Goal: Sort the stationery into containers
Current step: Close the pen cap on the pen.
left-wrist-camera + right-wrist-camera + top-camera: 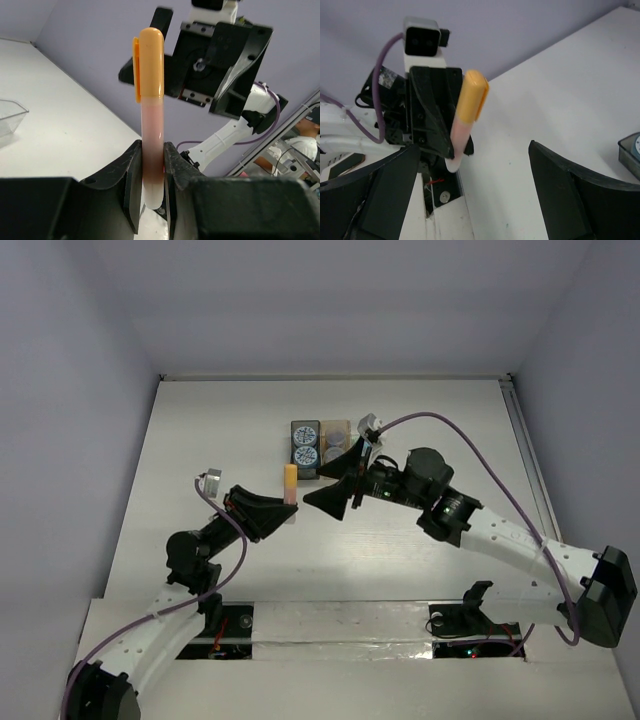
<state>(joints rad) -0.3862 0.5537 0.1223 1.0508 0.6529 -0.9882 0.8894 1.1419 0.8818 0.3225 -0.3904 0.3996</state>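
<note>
Centre frame, left tool [288, 512] grasps the orange-capped pen [290, 483] roughly upright; right tool [325, 498], released wide, faces it just to its right.

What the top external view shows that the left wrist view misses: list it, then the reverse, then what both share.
Only top external: the dark grey box holding two patterned discs, and the tan box beside it. Only left wrist: the clip on the orange cap, the pink barrel pinched between the fingers, and a clear container's corner. Both: the orange-capped pen held in the shut left gripper, and the open right gripper facing it.
</note>
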